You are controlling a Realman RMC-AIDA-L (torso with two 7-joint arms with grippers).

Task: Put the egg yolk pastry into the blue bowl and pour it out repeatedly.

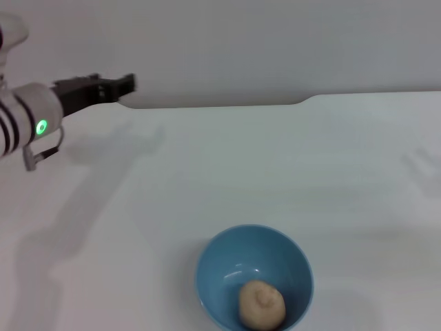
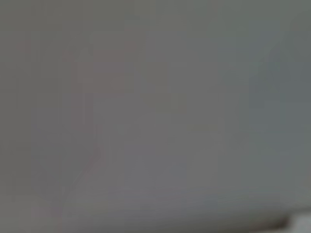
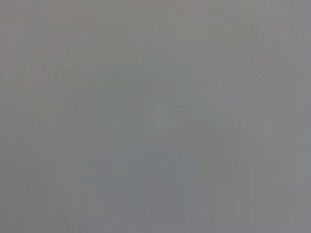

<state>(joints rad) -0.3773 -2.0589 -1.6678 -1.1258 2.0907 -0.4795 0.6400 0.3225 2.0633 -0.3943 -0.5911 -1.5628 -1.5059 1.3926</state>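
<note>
In the head view the blue bowl (image 1: 253, 276) stands upright on the white table near the front edge, slightly right of centre. Inside it, at the bottom, rests the egg yolk pastry (image 1: 262, 305), a small pale tan ball. My left gripper (image 1: 126, 84) is raised at the far left, far from the bowl, pointing toward the table's back edge with nothing in it. My right gripper is out of view. Both wrist views show only a blank grey surface.
The white table (image 1: 275, 158) stretches around the bowl. Its back edge runs along a grey wall. The left arm casts a shadow (image 1: 103, 179) on the left part of the tabletop.
</note>
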